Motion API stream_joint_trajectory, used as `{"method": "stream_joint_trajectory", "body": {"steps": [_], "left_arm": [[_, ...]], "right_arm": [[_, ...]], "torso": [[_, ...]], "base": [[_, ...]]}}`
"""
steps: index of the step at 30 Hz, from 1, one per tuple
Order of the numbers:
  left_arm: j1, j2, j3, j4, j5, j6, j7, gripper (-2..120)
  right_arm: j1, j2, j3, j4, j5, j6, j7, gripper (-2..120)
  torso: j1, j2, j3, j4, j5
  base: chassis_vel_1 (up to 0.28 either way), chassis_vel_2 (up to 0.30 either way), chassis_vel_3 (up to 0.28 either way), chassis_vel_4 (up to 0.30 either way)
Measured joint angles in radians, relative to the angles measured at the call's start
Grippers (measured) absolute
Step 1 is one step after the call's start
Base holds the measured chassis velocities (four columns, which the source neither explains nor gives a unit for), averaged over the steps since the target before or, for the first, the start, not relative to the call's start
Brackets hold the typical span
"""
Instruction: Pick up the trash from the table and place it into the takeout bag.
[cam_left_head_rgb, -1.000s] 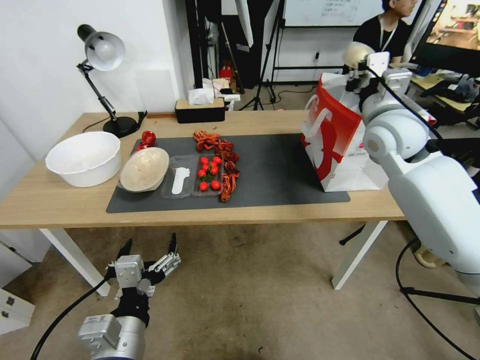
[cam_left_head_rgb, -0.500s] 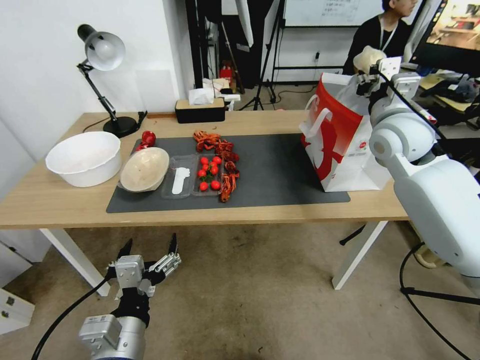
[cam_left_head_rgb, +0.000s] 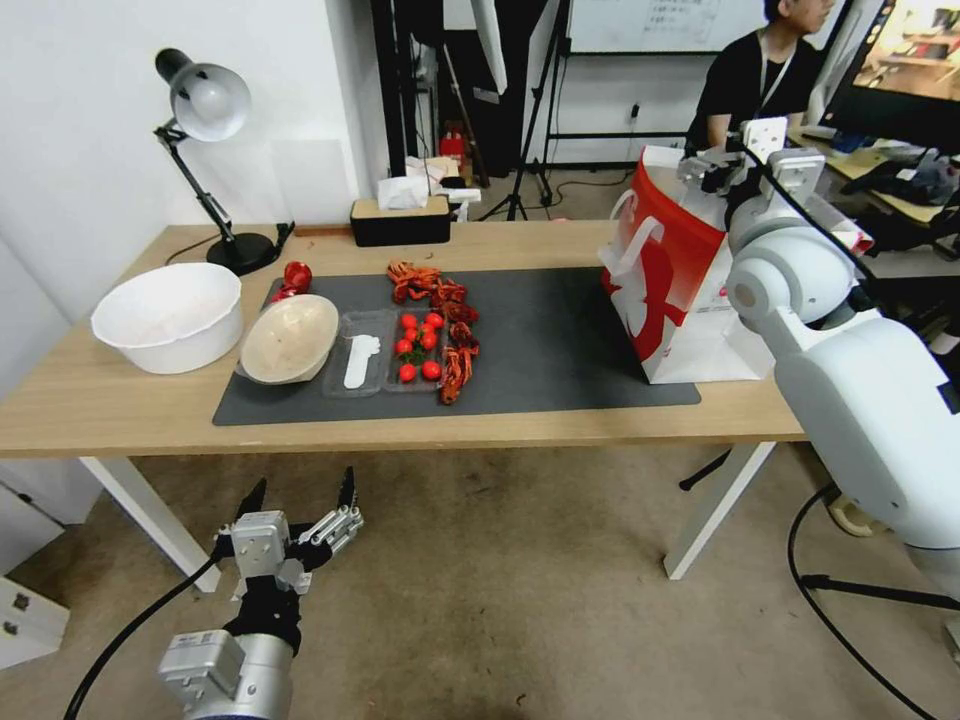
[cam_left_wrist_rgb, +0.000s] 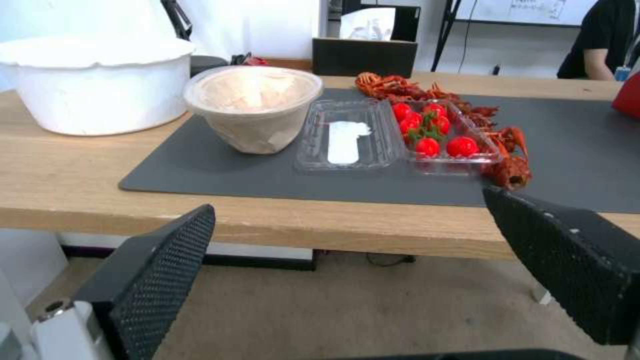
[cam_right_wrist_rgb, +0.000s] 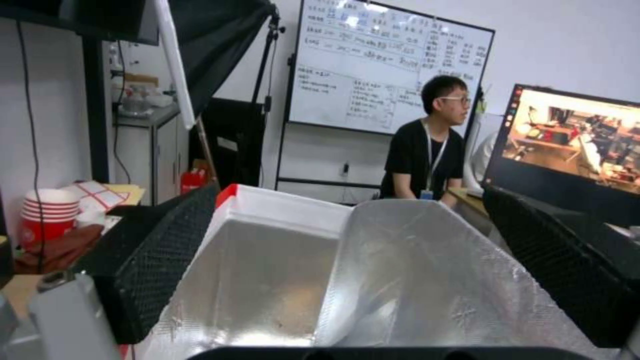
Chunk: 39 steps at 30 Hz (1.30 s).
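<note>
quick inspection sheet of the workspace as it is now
surface: light-wood table with dark grey mat.
job's things: takeout bag upright at mat's right end; beige bowl, crushed red can, crayfish shells on mat.
clutter: tomato tray, white tub, lamp, tissue box.
grippers: right gripper open over the bag mouth; left gripper open, below table edge.
cables: black cable on floor.
surroundings: seated person, whiteboard behind.
</note>
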Motion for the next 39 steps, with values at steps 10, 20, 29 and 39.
{"method": "stream_joint_trajectory", "body": {"steps": [10, 20, 29, 39], "left_arm": [[0.0, -0.001, 0.001, 0.0, 0.0, 0.0, 0.0, 100], [0.004, 0.001, -0.005, -0.002, 0.0, -0.005, 0.001, 100], [0.006, 0.004, -0.011, -0.004, -0.004, -0.009, 0.002, 100], [-0.002, 0.007, -0.009, 0.004, -0.007, -0.01, 0.003, 100]], "right_arm": [[-0.033, -0.005, 0.0, 0.024, 0.006, 0.076, -0.031, 100], [-0.116, -0.019, 0.02, 0.15, 0.231, 0.154, -0.174, 100], [-0.34, -0.024, 0.106, 0.259, 0.226, 0.275, -0.411, 100], [-0.661, 0.004, 0.227, 0.354, 0.106, 0.449, -0.514, 100]], "torso": [[0.0, 0.0, 0.0, -0.0001, 0.0], [0.0, 0.0, 0.0, 0.0002, -0.0002], [0.0, 0.0, 0.0, -0.0001, 0.0], [0.0, 0.0, 0.0, 0.0001, -0.0003]], "base": [[0.0, 0.0, 0.0, 0.0], [0.0, 0.0, 0.0, 0.0], [0.0, 0.0, 0.0, 0.0], [0.0, 0.0, 0.0, 0.0]]}}
